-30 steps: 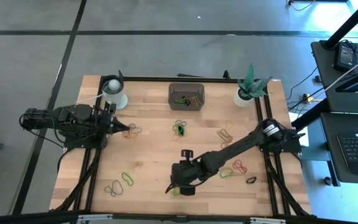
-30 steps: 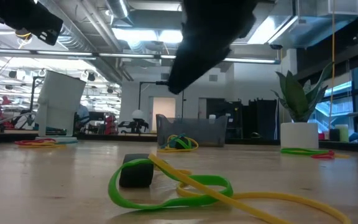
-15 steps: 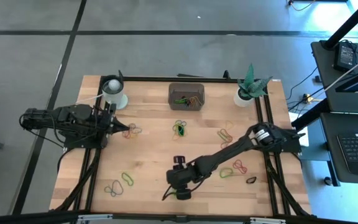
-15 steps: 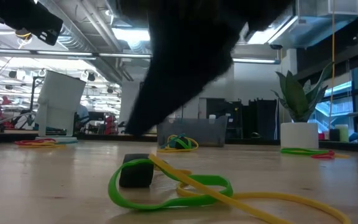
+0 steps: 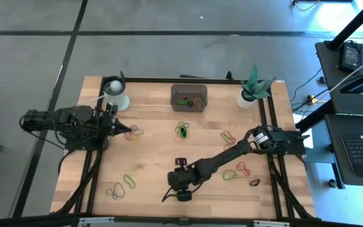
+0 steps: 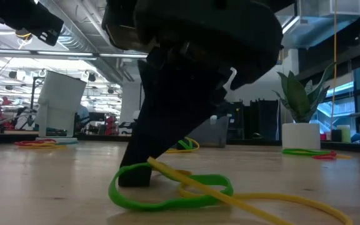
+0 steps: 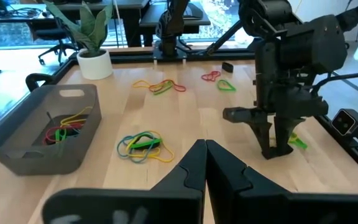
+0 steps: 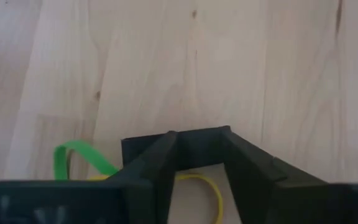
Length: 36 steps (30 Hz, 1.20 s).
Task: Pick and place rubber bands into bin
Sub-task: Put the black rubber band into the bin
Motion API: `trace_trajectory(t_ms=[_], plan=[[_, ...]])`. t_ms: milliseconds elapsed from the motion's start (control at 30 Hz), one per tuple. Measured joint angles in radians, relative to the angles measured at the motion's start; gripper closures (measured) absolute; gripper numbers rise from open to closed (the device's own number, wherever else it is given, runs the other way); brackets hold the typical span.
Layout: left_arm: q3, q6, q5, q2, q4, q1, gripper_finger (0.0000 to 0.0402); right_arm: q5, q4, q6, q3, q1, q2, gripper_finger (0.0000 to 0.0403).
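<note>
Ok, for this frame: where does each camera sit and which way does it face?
High view: above, straight down on the table; both arms show.
Low view: table height, looking level across; right hand fills it, down at the green and yellow rubber bands.
Left wrist view: past the shut left hand toward the bin and the right arm.
Right wrist view: down past its own fingers at wood.
The low view and right wrist view share that green band.

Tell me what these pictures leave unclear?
- Whether the right gripper has caught the green and yellow rubber bands: its own body blocks the contact in the low view.
- How many bands lie in the bin: too small from above; the wall hides some in the left wrist view.
- The black band near the table's edge: too small to make out its shape.
</note>
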Motion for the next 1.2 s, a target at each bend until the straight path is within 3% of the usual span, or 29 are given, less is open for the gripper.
trace_trajectory(t_ms=[267, 533, 867, 1200], plan=[[0.000, -0.002, -0.003, 0.000, 0.000, 0.000, 0.0398, -0.017, -0.013, 0.129, -0.002, -0.008, -0.004, 0.0391], [0.000, -0.002, -0.003, 0.000, -0.001, 0.000, 0.0398, -0.012, -0.036, 0.159, 0.024, -0.014, -0.026, 0.0397], [0.000, -0.002, -0.002, 0.000, -0.001, 0.000, 0.0399, -0.003, -0.204, 0.195, 0.104, -0.024, -0.036, 0.0399], [0.000, -0.002, -0.006, 0.000, 0.000, 0.000, 0.0399, 0.128, -0.467, 0.177, 0.058, -0.067, -0.177, 0.0400]])
